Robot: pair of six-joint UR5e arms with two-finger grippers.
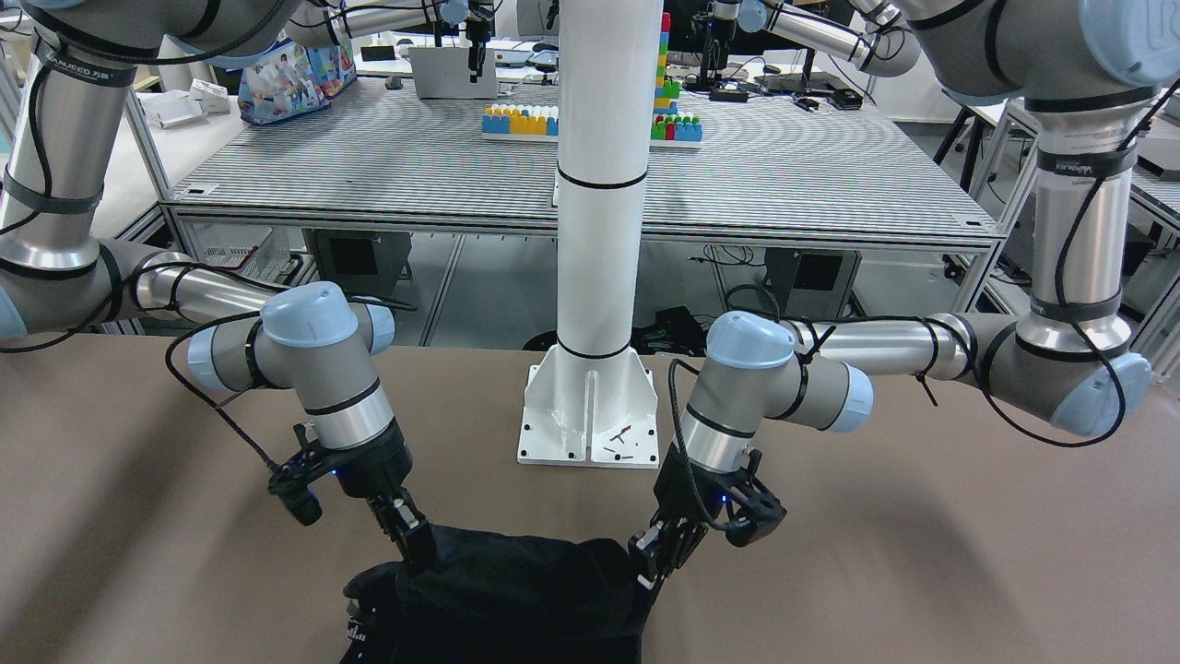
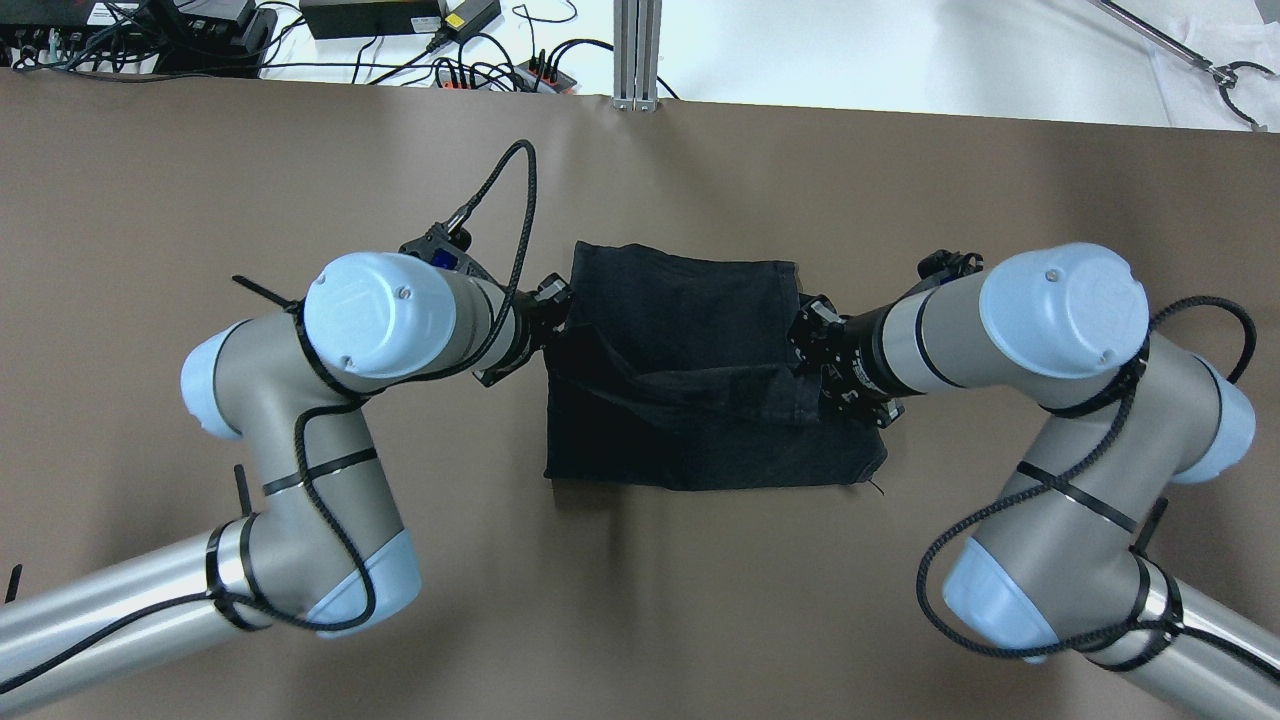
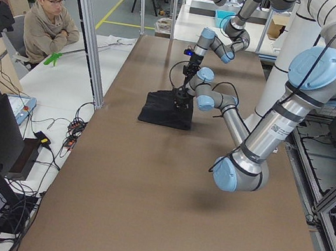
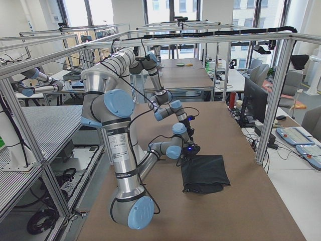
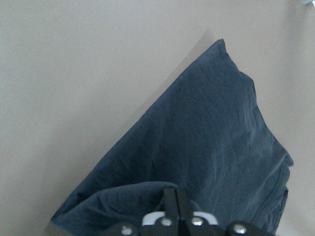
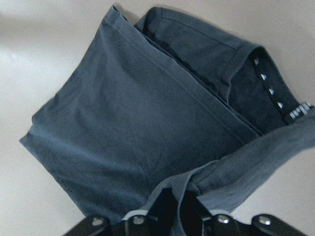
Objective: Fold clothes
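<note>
A: State of left hand point(image 2: 548, 303)?
B: Narrow, pinched on the black garment point(image 2: 690, 420) at the edge on its own side. Fabric bunches up at the grip in the wrist view.
A: And the right hand point(image 2: 808, 335)?
B: Likewise nipped tight on the opposite edge, with a fold caught.
A: Where's the garment?
B: Held up above the brown desk point(image 2: 640, 600), between both hands and near the white pillar point(image 1: 595, 231). Its lower layers hang down. The top layer sags between the grips.

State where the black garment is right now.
In the overhead view the black garment is held up over the middle of the table, between the left pincer and the right pincer, each pinching one side edge.
</note>
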